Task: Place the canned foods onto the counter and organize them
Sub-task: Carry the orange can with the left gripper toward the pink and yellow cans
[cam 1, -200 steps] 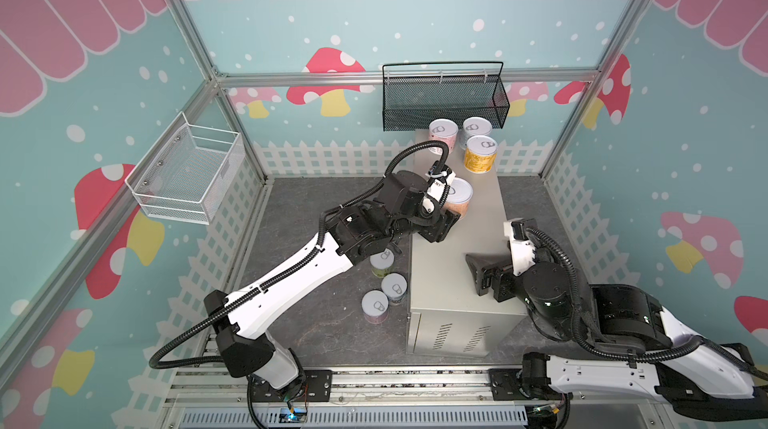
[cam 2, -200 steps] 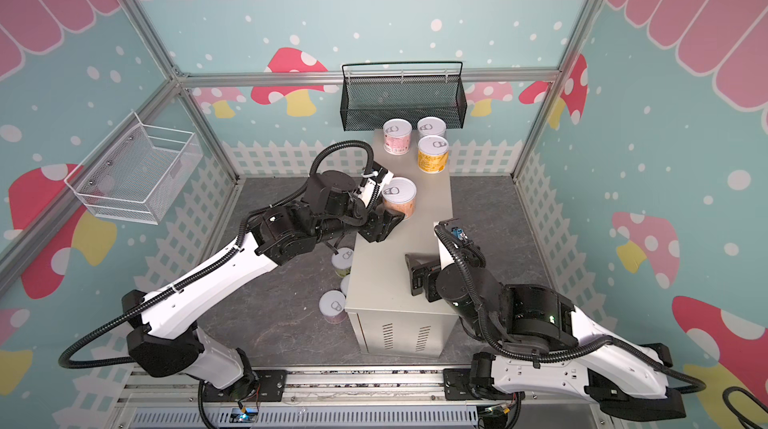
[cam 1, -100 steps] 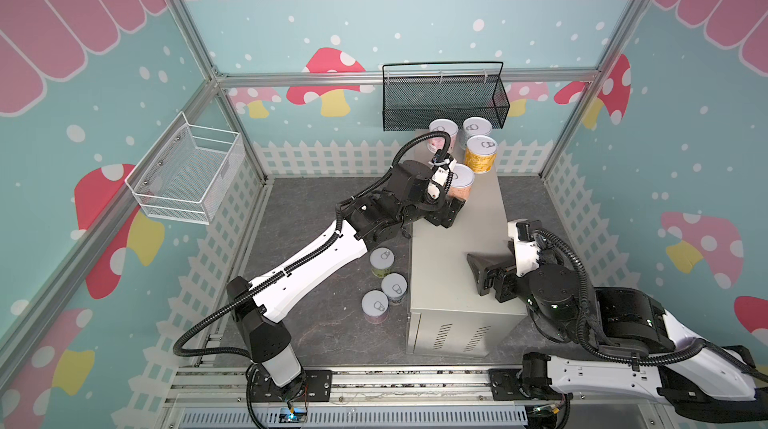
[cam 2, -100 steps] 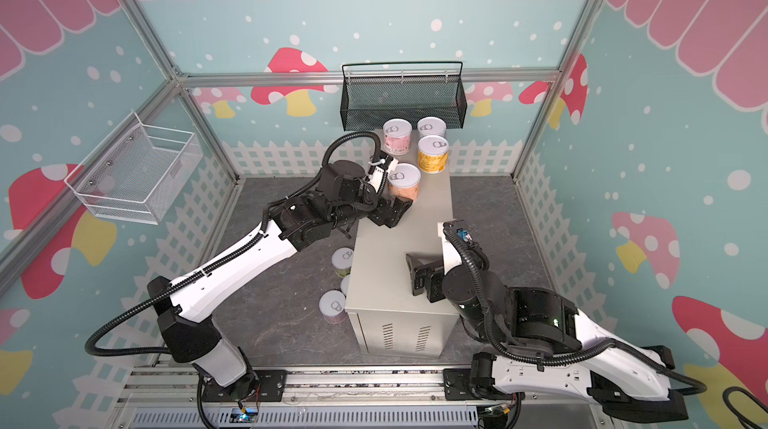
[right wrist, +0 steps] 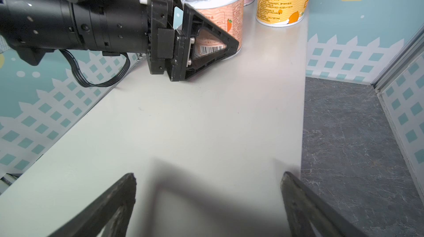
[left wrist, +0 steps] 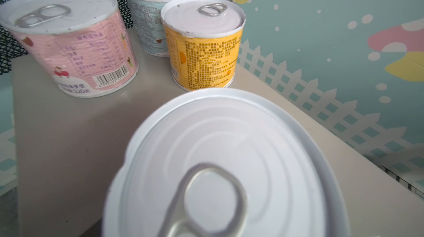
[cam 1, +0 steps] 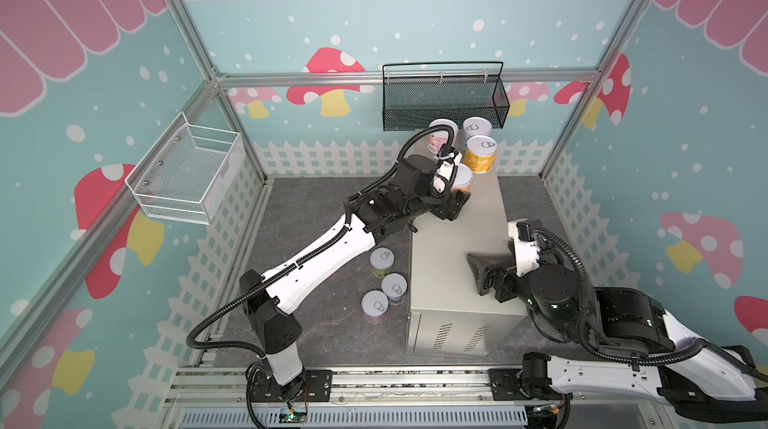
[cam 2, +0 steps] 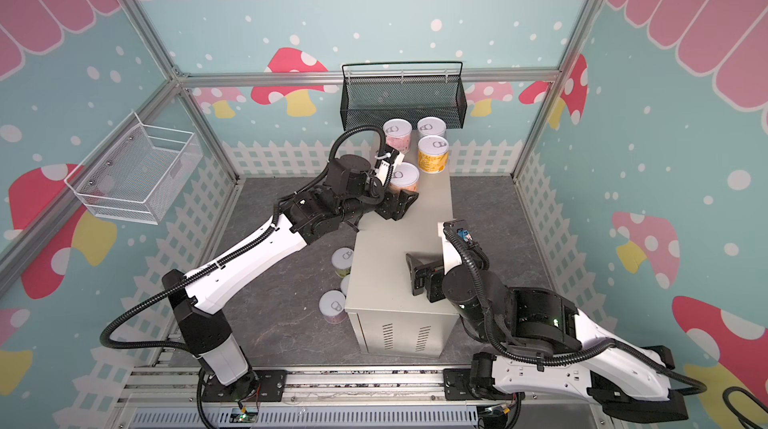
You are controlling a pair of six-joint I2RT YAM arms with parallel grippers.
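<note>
Orange can (cam 1: 460, 178) sitting upright near the 12 o'clock end of the counter (cam 1: 453, 264), lid facing up, long axis running vertical. Left gripper (cam 1: 459, 198) straddling it, no telling whether squeezing or just hugging loosely. Right gripper (right wrist: 207, 178) hanging wide open toward the 5 o'clock end, holding nothing. Probably risking a finger (right wrist: 230, 44) snagging the label on pull-out, tipping it or shoving it into the yellow can (cam 1: 481, 154) sitting close at 1 o'clock.

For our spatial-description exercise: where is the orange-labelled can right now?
In both top views the orange-labelled can stands on the counter toward its far end, between the left arm's fingers, near the pink can and yellow can.
</note>
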